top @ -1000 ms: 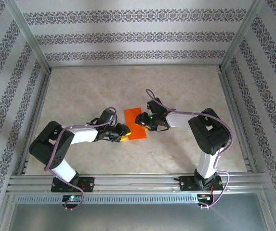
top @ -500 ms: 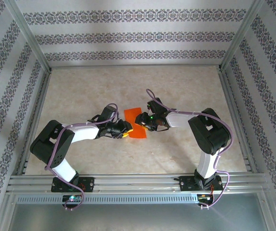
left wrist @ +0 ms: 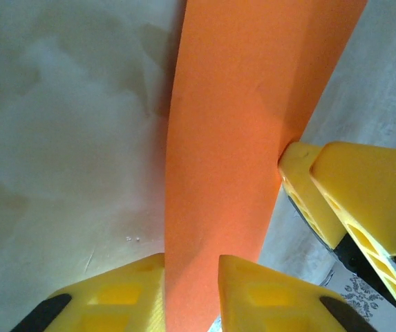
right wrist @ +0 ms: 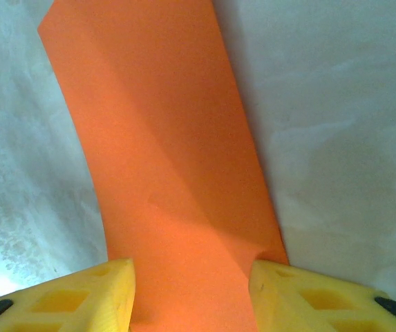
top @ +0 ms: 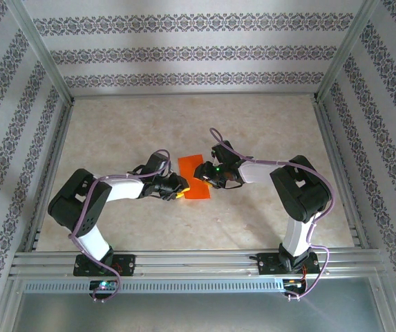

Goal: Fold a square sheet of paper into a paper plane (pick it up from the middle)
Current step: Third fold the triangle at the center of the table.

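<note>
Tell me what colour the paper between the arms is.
The sheet of paper is plain bright orange-red, seen best in the right wrist view.

1. The left gripper [left wrist: 191,283] sits low, fingers nearly together (pinching the square sheet of paper [left wrist: 239,124]).
2. The right gripper [right wrist: 191,280] faces it, jaws about half apart.
3. The left arm [top: 120,194] and right arm [top: 261,168] bend inward, grippers almost meeting.

My worktop [top: 253,124] is a pale cream surface with a faint marbled pattern, edged by metal rails [top: 198,261]. Near its middle lies the square sheet of paper [top: 188,166], bright orange-red and unmarked. Part of it bows up off the surface, throwing a soft shadow on the worktop beside it.
</note>
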`<state>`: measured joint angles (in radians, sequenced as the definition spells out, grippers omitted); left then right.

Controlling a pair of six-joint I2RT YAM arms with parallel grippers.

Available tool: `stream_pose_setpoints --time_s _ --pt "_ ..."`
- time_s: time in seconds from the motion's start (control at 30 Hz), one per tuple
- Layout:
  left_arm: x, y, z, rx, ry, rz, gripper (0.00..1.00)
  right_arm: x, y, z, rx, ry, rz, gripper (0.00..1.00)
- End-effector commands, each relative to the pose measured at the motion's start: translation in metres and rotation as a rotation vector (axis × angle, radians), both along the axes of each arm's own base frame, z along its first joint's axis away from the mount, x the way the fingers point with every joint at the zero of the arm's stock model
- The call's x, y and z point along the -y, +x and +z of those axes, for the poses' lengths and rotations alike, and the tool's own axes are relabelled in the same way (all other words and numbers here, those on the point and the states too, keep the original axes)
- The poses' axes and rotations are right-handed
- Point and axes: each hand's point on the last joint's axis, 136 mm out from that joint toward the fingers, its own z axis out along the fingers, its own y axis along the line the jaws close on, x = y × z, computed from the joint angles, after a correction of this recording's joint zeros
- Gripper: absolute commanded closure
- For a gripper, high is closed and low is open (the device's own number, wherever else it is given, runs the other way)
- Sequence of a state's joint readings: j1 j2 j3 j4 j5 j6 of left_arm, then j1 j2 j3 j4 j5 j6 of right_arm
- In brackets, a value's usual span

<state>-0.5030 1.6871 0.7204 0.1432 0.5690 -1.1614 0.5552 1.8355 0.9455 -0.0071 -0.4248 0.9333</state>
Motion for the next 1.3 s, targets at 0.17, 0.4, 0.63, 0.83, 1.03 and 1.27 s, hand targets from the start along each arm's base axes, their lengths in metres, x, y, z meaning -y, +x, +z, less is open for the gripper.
stream_pose_setpoints --time_s 0.17,0.4,0.63,0.83,1.03,1.27 --pt "-0.001 0.012 0.005 -0.035 -0.038 0.065 0.95 0.016 -0.005 0.004 0.063 -0.059 0.058 0.5" --pt "-0.001 0.014 0.019 -0.043 -0.046 0.085 0.98 0.029 0.009 0.071 0.415 -0.128 0.187 0.34" --pt "0.004 0.019 0.028 -0.071 -0.073 0.102 1.0 0.039 -0.001 0.092 0.732 -0.325 0.364 0.29" --pt "0.009 0.026 0.037 -0.079 -0.097 0.118 1.0 0.024 -0.022 0.094 0.987 -0.397 0.536 0.3" --pt "0.015 0.031 0.037 -0.105 -0.119 0.118 1.0 0.005 -0.04 0.077 1.089 -0.434 0.716 0.3" --pt "0.016 0.032 0.035 -0.115 -0.121 0.121 1.0 -0.01 -0.042 0.06 1.144 -0.467 0.803 0.32"
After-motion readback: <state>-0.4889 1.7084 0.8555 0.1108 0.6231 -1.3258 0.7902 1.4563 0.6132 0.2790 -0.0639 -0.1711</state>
